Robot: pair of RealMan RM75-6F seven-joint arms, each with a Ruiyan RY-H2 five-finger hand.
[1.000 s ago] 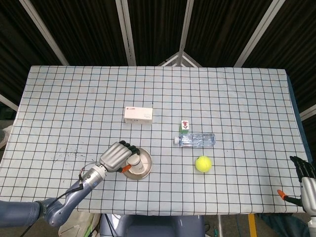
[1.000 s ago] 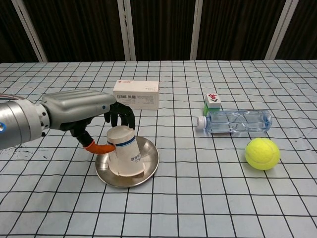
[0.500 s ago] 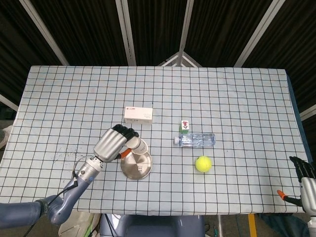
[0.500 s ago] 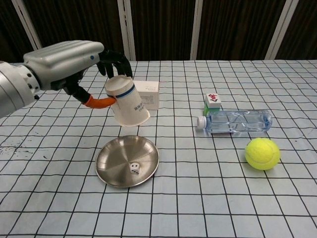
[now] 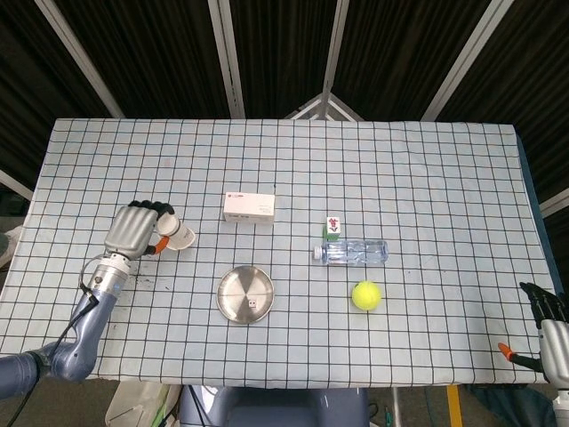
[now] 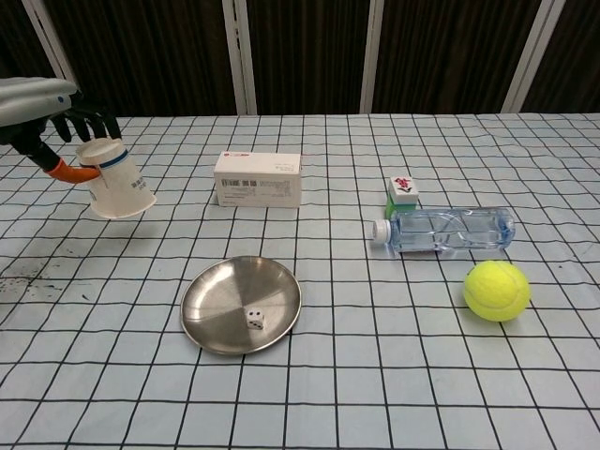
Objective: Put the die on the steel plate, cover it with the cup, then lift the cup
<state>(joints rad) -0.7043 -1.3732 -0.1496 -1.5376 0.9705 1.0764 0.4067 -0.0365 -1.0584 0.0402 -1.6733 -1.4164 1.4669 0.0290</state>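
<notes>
one checked cloth (image 6: 394, 375) covers the table; left hand (image 5: 135, 233) grips cup (image 6: 114, 190); right hand's (image 5: 549, 331) fingers perhaps curled, cannot tell.

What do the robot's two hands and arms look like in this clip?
The left hand has a silver-grey back, black fingers and an orange thumb tip, on a grey arm with a black cable. The right hand shows black fingers, a grey body and an orange tip.

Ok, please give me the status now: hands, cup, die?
Left hand holds cup tilted, off to the plate's left. Right hand idle at table edge. Die uncovered on steel plate. Nothing in the way.
</notes>
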